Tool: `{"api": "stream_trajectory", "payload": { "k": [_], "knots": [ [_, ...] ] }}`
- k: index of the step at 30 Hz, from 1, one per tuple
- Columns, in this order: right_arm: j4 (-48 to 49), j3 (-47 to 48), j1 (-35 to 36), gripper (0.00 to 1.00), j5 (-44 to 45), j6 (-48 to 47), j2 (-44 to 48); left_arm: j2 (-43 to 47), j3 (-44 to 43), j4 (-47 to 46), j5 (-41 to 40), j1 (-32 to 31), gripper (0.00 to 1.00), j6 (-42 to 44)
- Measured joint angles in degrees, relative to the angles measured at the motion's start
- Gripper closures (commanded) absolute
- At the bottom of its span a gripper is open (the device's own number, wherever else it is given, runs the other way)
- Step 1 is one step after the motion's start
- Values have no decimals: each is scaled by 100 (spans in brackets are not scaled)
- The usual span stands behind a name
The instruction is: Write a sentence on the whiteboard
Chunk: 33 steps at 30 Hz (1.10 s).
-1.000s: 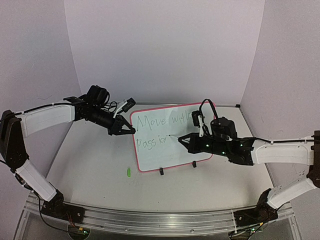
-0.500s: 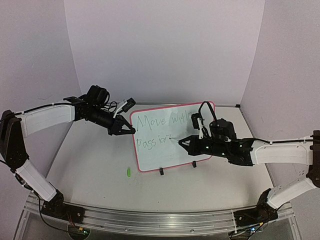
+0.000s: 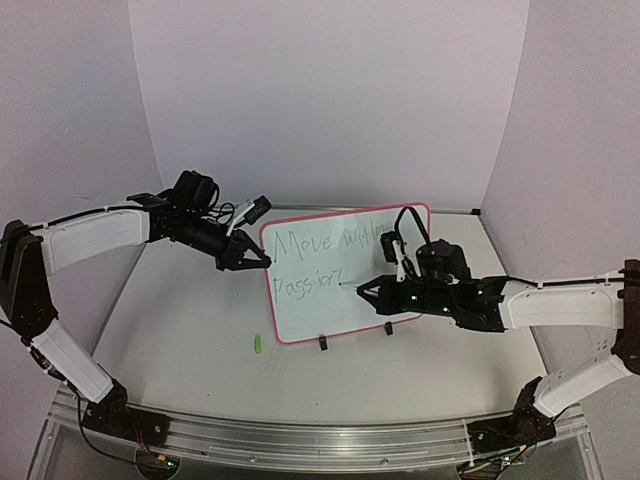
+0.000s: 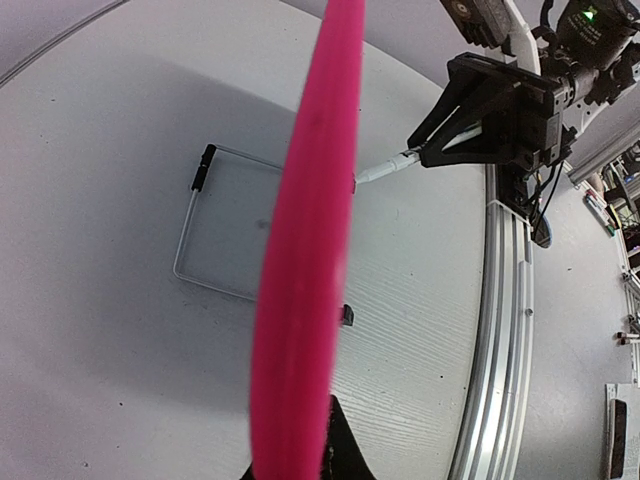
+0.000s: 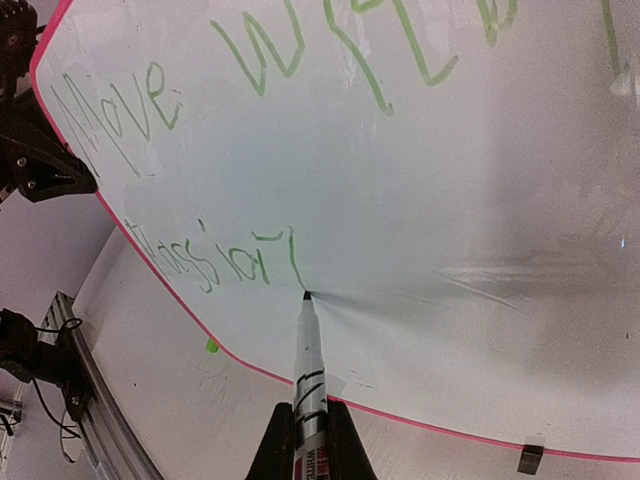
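The glossy, pink-rimmed whiteboard (image 3: 345,308) is being pinched edge-on by the left gripper (image 3: 257,260). A slim marker (image 5: 306,345) is being clamped in the right gripper (image 5: 305,445), under the green sentence (image 5: 262,60) starting "Move".

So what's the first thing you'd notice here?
Probably the green words on the pink-framed whiteboard standing mid-table. The right gripper pinches a marker, tip on the second line, while the left gripper clamps the board's left edge.

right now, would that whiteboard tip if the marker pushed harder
Probably tippy alone: the whiteboard stands on a thin wire stand and small clip feet. It looks thin and light, so likely slides too. The left gripper clamped on its edge should steady it.
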State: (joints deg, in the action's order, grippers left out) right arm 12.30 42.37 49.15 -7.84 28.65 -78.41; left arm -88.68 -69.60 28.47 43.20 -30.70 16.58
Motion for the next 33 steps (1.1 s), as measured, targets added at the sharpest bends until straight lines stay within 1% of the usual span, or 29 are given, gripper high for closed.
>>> {"api": "stream_trajectory", "payload": {
  "k": [5,11,14,24,33],
  "knots": [
    [-15,-31,0,100,-47,-7,55,0,0,0,0,0,100,2],
    [-119,-177,-17,100,-11,-7,705,0,0,0,2,0,100,2],
    [-114,-205,-89,100,5,-8,884,0,0,0,2,0,100,2],
    [-169,-361,-412,100,-18,-42,898,0,0,0,2,0,100,2],
    [-167,-358,-450,100,-53,-160,848,0,0,0,2,0,100,2]
  ]
}}
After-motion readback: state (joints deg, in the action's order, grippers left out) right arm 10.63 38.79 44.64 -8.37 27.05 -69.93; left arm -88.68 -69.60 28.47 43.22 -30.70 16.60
